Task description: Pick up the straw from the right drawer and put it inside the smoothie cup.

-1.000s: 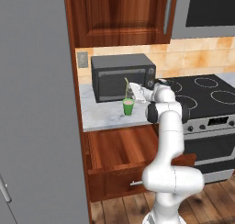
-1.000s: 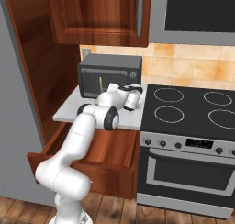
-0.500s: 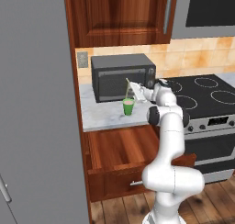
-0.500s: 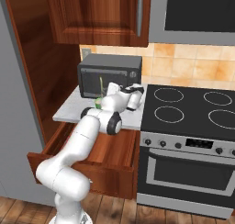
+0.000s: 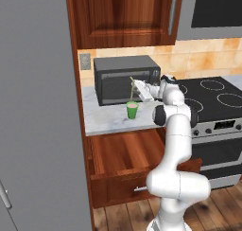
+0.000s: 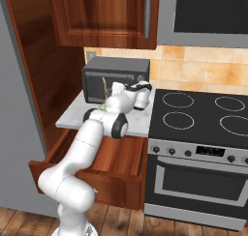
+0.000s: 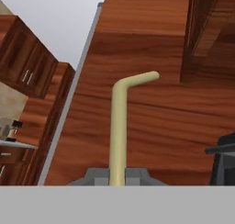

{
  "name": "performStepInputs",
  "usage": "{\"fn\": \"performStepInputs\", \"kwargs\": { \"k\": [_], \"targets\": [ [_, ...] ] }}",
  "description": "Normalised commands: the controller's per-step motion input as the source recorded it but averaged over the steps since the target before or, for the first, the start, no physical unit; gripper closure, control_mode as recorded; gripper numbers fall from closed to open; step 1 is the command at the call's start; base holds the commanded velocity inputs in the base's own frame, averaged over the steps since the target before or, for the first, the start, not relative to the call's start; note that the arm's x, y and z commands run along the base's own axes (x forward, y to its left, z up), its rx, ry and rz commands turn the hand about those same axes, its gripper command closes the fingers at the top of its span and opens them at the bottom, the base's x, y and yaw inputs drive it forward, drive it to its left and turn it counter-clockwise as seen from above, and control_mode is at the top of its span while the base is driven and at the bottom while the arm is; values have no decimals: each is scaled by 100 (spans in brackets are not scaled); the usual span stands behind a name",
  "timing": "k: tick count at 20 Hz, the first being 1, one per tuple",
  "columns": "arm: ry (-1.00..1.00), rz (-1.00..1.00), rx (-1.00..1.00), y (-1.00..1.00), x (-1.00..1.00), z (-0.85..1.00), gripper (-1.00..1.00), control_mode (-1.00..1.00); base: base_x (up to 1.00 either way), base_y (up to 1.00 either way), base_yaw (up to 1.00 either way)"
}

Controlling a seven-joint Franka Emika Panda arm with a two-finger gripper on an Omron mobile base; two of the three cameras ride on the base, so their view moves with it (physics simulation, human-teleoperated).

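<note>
Pincer: the gripper (image 5: 136,86) is clenched on the straw, held out sideways from the arm above the counter, in front of the microwave door.
Straw: the straw (image 5: 131,89) stands nearly upright in the grasp, its lower end going down toward the cup; whether it touches the cup's contents cannot be told. In the hand view the straw (image 7: 118,140) rises from between the fingers (image 7: 97,176) and bends over to one side at its far end.
Cup: the cup (image 5: 132,110) is bright green with pale contents, upright on the counter just in front of the microwave and directly below the gripper.
Drawer: the drawer (image 5: 122,152) is pulled out under the counter, with its silver handle on the front panel. From the right side the drawer (image 6: 121,163) shows a bare wooden floor beside the arm.
Counter: the counter (image 5: 101,117) is pale marble, set between the tall grey panel and the stove.
Microwave: the microwave (image 5: 123,78) is dark and sits at the back of the counter against the tiled wall.
Stove: the stove (image 5: 216,95) has a black top with ringed burners, just beside the counter.
</note>
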Motion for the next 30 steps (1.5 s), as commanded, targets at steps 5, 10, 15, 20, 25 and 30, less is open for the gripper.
{"fn": "performStepInputs", "kwargs": {
  "k": [5, 10, 15, 20, 25, 30],
  "targets": [
    [0, 0, -6, 0, -40, 13, 100, -100, 0, 0, 0],
    [3, 0, -3, 1, -46, 40, 100, -100, 0, 0, 0],
    [2, 0, -2, 0, -48, 16, 100, -100, 0, 0, 0],
    [0, 0, -1, 0, -17, -2, 100, -100, 0, 0, 0],
    [2, 0, 0, 9, 0, -2, 100, -100, 0, 0, 0],
    [8, 0, 0, 1, -1, -3, 100, -100, 0, 0, 0]
  ]
}}
